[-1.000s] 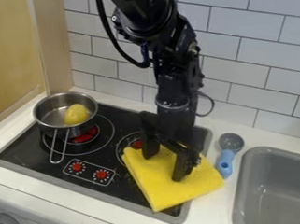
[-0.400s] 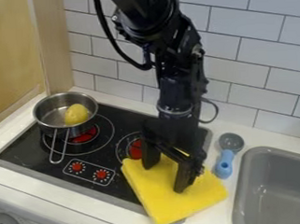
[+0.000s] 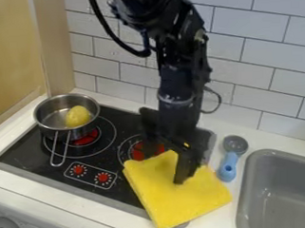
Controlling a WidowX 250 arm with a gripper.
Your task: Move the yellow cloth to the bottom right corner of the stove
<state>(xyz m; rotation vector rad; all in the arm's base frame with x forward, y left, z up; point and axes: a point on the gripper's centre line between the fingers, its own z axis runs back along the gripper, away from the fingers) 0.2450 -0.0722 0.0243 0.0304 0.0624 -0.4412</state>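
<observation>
The black gripper (image 3: 164,167) is over the back part of the yellow cloth (image 3: 178,200), open with its two fingers spread apart. Its right finger is over the cloth's middle, and its left finger is by the cloth's back left edge. Lying flat, the cloth covers the bottom right corner of the black stove (image 3: 129,186) and hangs past the front and right edges onto the counter. Whether the fingers touch it, I cannot tell.
A metal pot (image 3: 44,123) with a yellow object (image 3: 78,116) inside sits on the stove's left burner. Right of the stove lies a blue-handled scoop (image 3: 228,167), then the grey sink (image 3: 273,196). Tiled wall (image 3: 261,59) behind.
The cloth slid toward the front and slightly right between the first two frames, with the gripper moving alongside. Since then the gripper has risen and drawn back a little while the cloth stayed put.
</observation>
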